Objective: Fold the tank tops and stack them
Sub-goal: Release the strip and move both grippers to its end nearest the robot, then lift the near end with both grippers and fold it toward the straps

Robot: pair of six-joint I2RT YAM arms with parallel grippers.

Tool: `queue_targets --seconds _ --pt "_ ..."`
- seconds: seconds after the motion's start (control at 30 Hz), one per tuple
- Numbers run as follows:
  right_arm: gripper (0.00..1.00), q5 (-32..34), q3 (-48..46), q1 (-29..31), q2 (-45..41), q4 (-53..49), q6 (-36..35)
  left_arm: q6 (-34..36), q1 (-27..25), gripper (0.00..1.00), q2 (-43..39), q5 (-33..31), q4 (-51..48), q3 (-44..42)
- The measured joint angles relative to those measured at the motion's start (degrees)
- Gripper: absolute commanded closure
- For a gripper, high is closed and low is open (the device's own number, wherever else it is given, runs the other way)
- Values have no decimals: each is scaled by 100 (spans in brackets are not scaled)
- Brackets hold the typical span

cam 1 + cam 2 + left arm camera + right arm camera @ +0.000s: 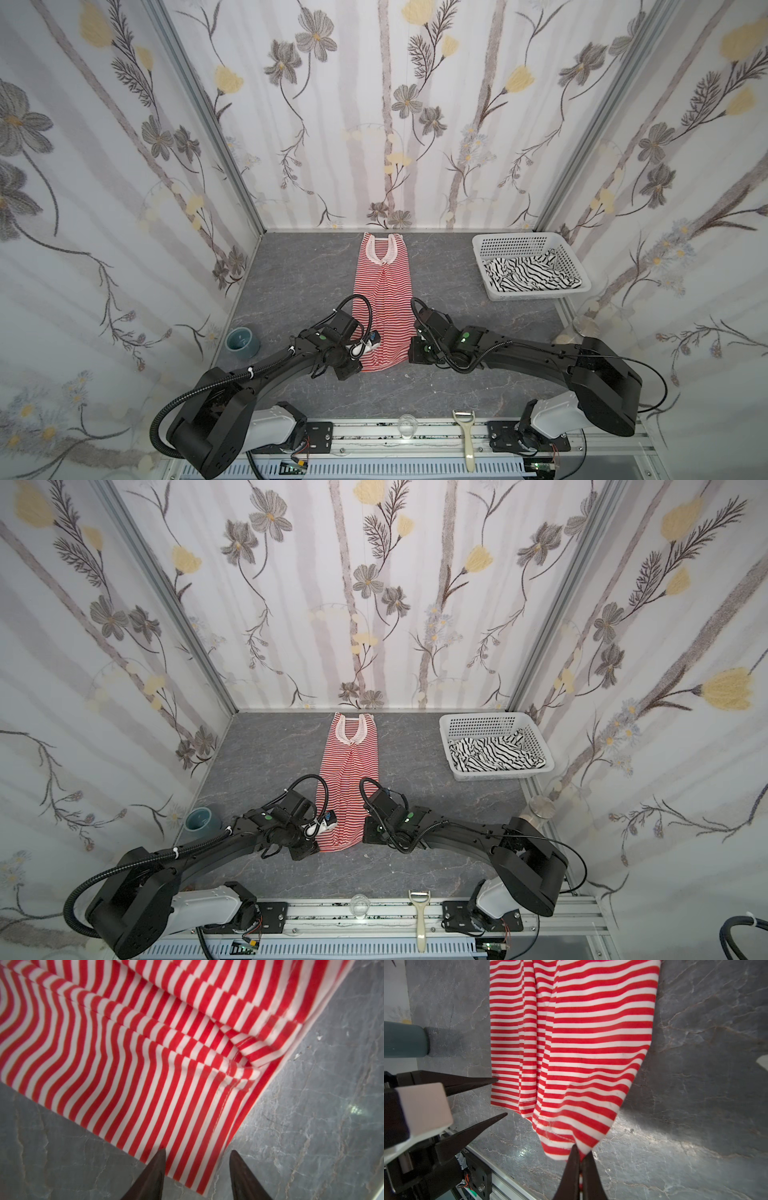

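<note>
The red-and-white striped knit tank top lies lengthwise in the middle of the grey marbled desk. The right gripper is clamped tight on one hem corner. The left gripper, half spread, straddles the other corner without pinching it. The white tank top with black stripes lies crumpled in the white perforated plastic basket, well apart. A teal cup stands beside the left arm.

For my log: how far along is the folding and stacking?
Done: red-striped knit tank top lies lengthwise on grey table. In hand: right gripper shut on its hem corner, left gripper open at the other. Left: black-striped white top, crumpled in white perforated basket.
</note>
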Motion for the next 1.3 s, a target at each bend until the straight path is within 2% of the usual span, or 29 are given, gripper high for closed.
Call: queue_targets --seconds 0.23,0.33,0.57,0.67,0.77,1.03,1.13,1.3 --pt "100 -4 0 -103 -92 -15 -33 98 -52 51 289 -13 52 13" --pt "100 -9 0 -155 -92 -17 -48 144 -57 55 407 -46 116 39" --pt "100 -48 9 -306 -286 -37 -109 195 -57 84 481 -98 380 28" --pt "100 -48 9 -361 -286 -59 -153 201 -57 92 487 -98 433 57" --pt "100 -50 4 -367 -286 -76 -190 197 -57 94 433 44 341 85" --pt "100 -136 -232 -367 -826 -201 -166 306 -79 97 105 660 -723 439" --pt "100 -133 -210 -372 -984 -234 -146 337 -79 97 -120 688 -1047 732" --pt "100 -133 195 -514 -984 -367 -203 470 11 97 -13 444 -1239 1368"
